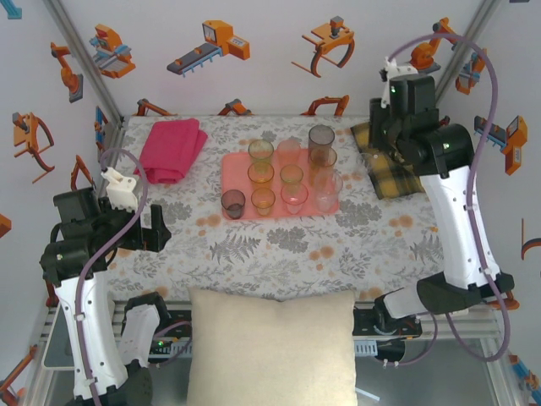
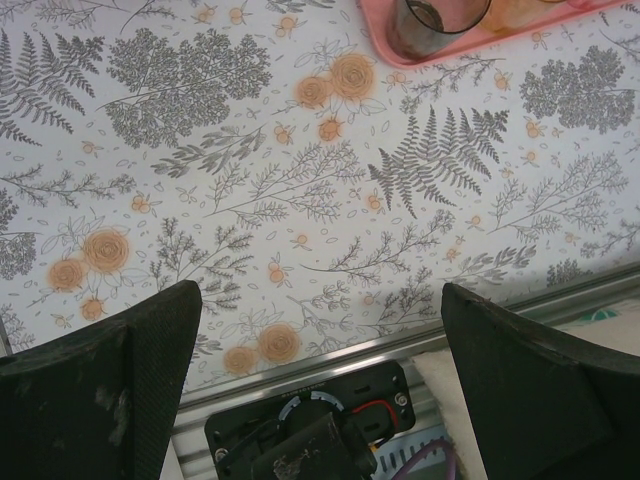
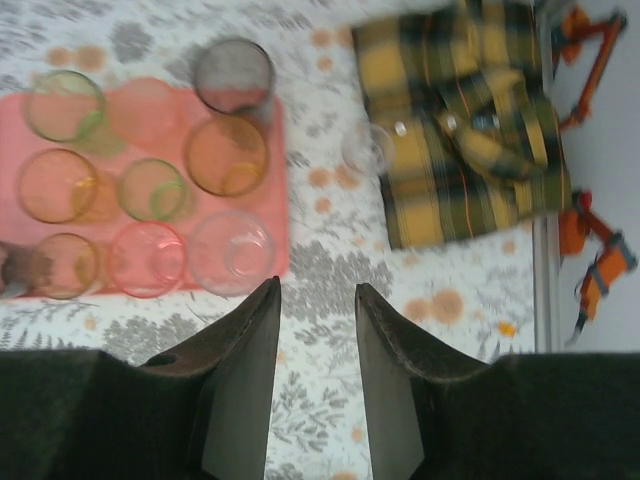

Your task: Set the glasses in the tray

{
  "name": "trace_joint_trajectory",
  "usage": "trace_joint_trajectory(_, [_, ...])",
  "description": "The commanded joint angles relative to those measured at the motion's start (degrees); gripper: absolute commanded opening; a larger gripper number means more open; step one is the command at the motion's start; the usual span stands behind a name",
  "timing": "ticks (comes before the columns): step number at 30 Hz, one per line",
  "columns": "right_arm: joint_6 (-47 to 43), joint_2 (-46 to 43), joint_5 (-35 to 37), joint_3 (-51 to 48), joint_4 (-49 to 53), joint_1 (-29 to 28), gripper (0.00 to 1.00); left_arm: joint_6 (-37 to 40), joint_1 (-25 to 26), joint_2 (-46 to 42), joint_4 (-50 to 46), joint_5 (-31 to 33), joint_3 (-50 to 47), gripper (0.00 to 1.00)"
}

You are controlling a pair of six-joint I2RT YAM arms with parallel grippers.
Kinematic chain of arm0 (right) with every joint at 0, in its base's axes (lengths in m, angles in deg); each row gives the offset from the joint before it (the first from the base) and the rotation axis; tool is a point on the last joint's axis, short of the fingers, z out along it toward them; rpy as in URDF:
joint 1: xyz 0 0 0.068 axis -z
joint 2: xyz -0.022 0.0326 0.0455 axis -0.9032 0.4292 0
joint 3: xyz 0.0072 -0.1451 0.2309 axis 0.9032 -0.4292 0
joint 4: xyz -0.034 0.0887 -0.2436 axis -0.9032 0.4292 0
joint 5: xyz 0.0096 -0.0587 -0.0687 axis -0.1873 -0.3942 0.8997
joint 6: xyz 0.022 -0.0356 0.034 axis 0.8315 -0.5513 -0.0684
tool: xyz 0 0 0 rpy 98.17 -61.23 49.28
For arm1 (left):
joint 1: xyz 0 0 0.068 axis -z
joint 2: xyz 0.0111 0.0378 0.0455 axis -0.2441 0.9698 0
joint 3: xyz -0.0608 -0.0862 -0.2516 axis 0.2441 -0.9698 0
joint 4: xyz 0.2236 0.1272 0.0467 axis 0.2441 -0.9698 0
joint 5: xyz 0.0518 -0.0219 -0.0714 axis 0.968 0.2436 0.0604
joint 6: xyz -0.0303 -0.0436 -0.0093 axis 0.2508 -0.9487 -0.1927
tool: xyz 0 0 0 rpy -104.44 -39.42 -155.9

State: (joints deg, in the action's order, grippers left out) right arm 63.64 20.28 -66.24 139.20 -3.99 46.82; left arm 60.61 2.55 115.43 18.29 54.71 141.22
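The salmon-pink tray (image 1: 232, 169) lies mid-table with several glasses standing on it: a smoky grey one (image 3: 233, 75), an amber one (image 3: 226, 155), a clear one (image 3: 232, 252), a pink one (image 3: 147, 258) and a green one (image 3: 62, 105). One more clear glass (image 3: 368, 148) stands on the tablecloth, right of the tray (image 3: 276, 200) and at the plaid cloth's edge. My right gripper (image 3: 318, 290) hovers high above the cloth just right of the tray, open, nothing between its fingers. My left gripper (image 2: 320, 300) is open and wide near the table's front left edge (image 1: 161, 233). A dark glass (image 2: 425, 25) is at the tray corner (image 2: 470, 45).
A folded magenta towel (image 1: 172, 148) lies at the back left. A yellow plaid cloth (image 3: 460, 110) lies at the back right. A beige cushion (image 1: 270, 342) sits at the front edge between the arm bases. Patterned walls close in the table.
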Motion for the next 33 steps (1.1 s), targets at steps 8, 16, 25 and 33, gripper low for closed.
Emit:
trace_joint_trajectory(8, [8.05, -4.46, -15.01, -22.33, -11.72, 17.45, 0.36, 1.07, 0.59, 1.93, 0.13, -1.58, 1.46, 0.97])
trace_joint_trajectory(16, [8.69, -1.65, -18.60, -25.81, -15.88, 22.54, 0.36, -0.54, 1.03, 2.24, 0.69, -3.80, -0.03, 0.97])
trace_joint_trajectory(25, [10.25, 0.11, -17.08, -29.12, -20.98, 23.69, 0.36, -1.02, 1.29, 0.73, 0.64, -3.61, -1.16, 0.97])
trace_joint_trajectory(33, [10.54, 3.95, -18.19, -27.11, -22.04, 23.92, 0.35, -0.19, 1.47, 0.14, 0.42, -3.52, -1.49, 0.97])
